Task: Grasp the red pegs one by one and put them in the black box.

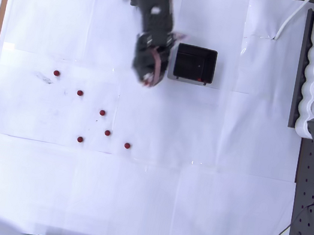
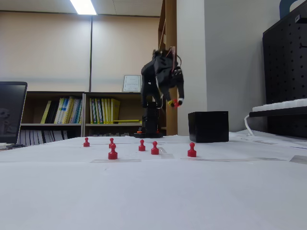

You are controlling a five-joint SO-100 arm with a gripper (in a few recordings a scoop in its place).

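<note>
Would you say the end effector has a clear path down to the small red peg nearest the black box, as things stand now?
Probably yes. The end effector hangs in the air beside the square black plastic box, and that small red round-topped peg stands alone on the white paper, apart from the other pegs, with nothing between them.

We see six red pegs (image 1: 102, 112) scattered on the white paper (image 1: 130, 198), well apart from the black box (image 1: 195, 64). Our blurred gripper (image 1: 149, 78) hangs just beside that box, its grip unclear.
</note>
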